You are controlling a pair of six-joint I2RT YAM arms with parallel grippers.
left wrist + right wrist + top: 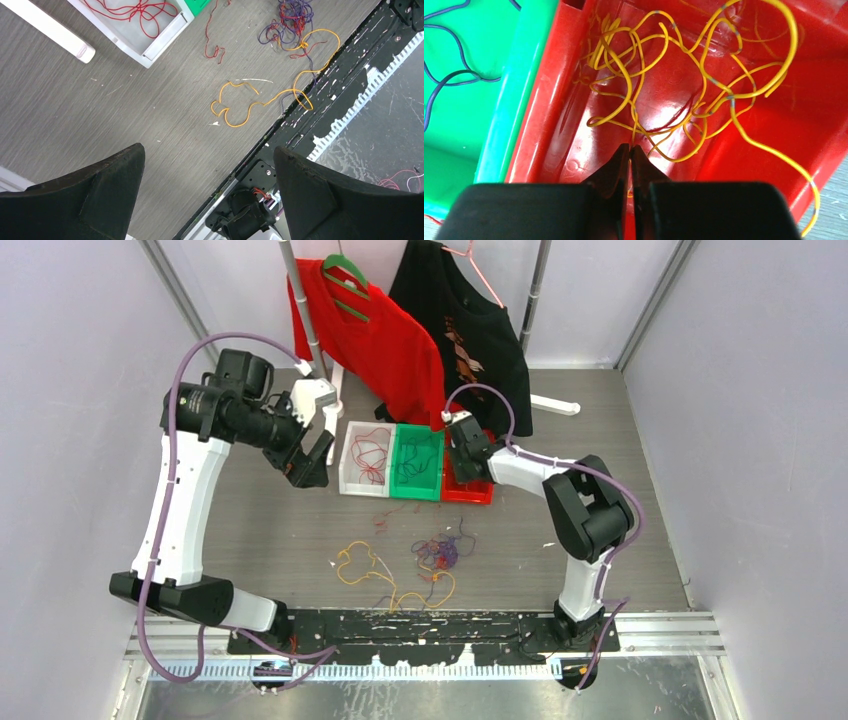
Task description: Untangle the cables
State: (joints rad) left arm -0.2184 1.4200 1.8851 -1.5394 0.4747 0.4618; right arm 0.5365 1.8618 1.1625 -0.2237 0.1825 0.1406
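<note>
Right fingers (616, 170) press together over yellow cables (795, 37) in a red bin (549, 130). Left fingers (110, 175) spread above the table (100, 100).

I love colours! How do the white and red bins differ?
The white bin holds red cables; the red bin holds yellow cables. The right gripper reaches into the red bin, jaws shut; the left gripper, open, hangs beside the white bin. Both are open bins flanking the green bin.

Grey wood-grain tabletop (620, 500); pale walls (750, 390); red shirt (385, 350), black shirt (470, 330) hanging behind.
</note>
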